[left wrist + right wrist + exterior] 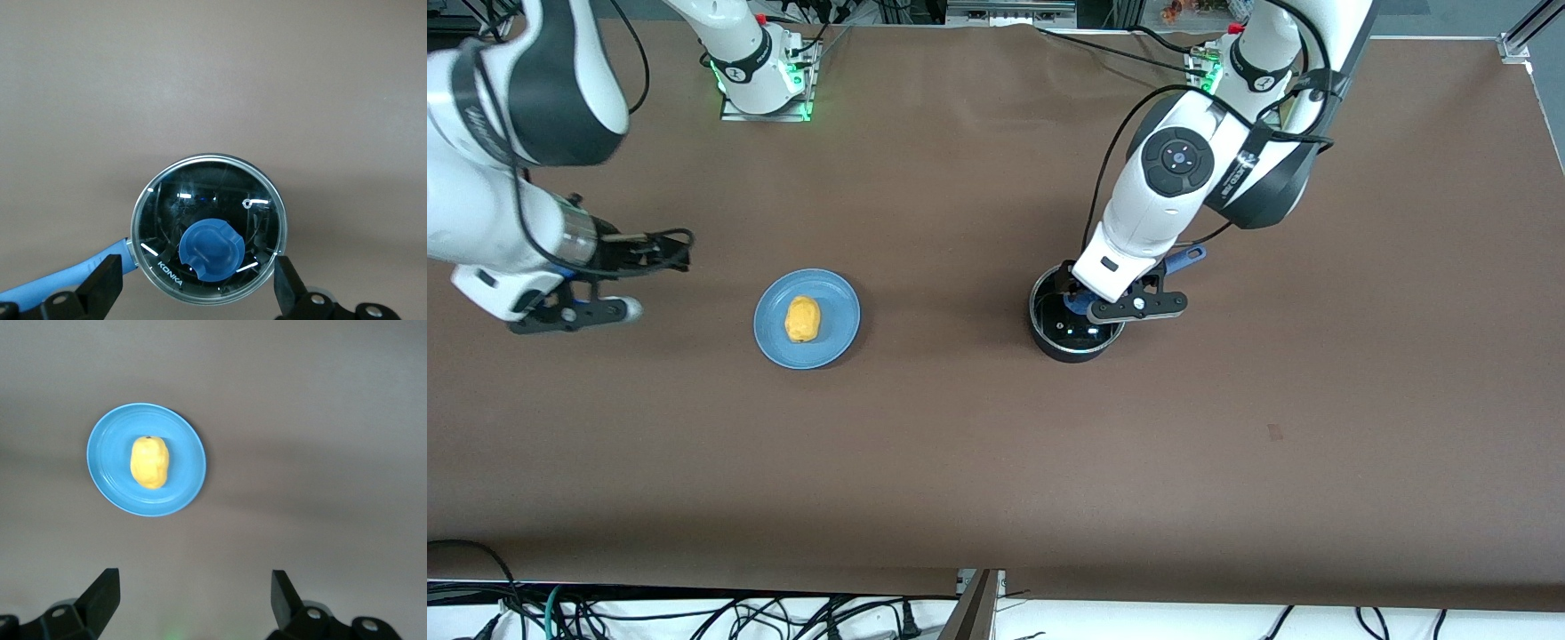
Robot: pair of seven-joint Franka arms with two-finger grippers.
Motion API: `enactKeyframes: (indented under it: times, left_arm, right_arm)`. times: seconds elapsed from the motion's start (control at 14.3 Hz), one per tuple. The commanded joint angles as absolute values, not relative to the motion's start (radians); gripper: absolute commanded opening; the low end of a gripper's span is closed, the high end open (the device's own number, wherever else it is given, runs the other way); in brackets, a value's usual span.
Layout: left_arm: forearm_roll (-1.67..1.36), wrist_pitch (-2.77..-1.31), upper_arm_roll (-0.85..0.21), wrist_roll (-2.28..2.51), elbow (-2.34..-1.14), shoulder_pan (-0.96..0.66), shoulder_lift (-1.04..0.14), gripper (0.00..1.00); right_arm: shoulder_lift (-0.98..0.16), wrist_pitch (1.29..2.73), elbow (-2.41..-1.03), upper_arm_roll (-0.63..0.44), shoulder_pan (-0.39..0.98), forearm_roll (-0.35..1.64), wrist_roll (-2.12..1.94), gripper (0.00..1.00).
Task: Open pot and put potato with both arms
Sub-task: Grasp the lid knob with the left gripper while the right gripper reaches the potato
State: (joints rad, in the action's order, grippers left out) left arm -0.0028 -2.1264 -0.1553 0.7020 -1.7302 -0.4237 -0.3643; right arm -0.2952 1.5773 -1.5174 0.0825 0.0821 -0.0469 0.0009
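The black pot (1074, 338) stands on the table with its glass lid (200, 193) on and its blue handle (1185, 258) pointing toward the left arm's base. My left gripper (1087, 307) hangs open well above the lid. In the left wrist view (197, 268) its fingers stand wide apart on either side of the blue knob (210, 250), not touching it. The yellow potato (802, 318) lies on a blue plate (836, 342), also in the right wrist view (149, 461). My right gripper (574, 313) is open and empty (193, 581) over bare table, toward the right arm's end from the plate.
The brown table (996, 462) carries only the plate and the pot, well apart from each other. Both arm bases (763, 71) stand at the edge farthest from the front camera. Cables lie below the edge nearest it.
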Motion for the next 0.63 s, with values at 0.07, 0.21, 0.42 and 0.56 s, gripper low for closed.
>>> enactKeyframes:
  times: [0.07,0.21,0.42,0.56]
  left_arm:
    - [0.038,-2.201,-0.150,0.751,-1.789,-0.436,-0.360,1.00]
    - [0.057,-2.229,-0.149,0.775,-1.801,-0.452,-0.377,1.00]
    - [0.090,-2.241,-0.150,0.816,-1.801,-0.460,-0.390,1.00]
    - [0.091,-2.243,-0.150,0.816,-1.801,-0.460,-0.396,1.00]
  right_arm:
    - [-0.371,1.654,-1.546,0.083,0.121,-0.038,0.023,1.00]
    - [-0.374,1.704,-1.592,0.083,0.126,-0.037,0.023,1.00]
    - [-0.374,1.817,-1.690,0.083,0.127,-0.037,0.026,1.00]
    - [-0.374,1.908,-1.762,0.084,0.141,-0.037,0.078,1.00]
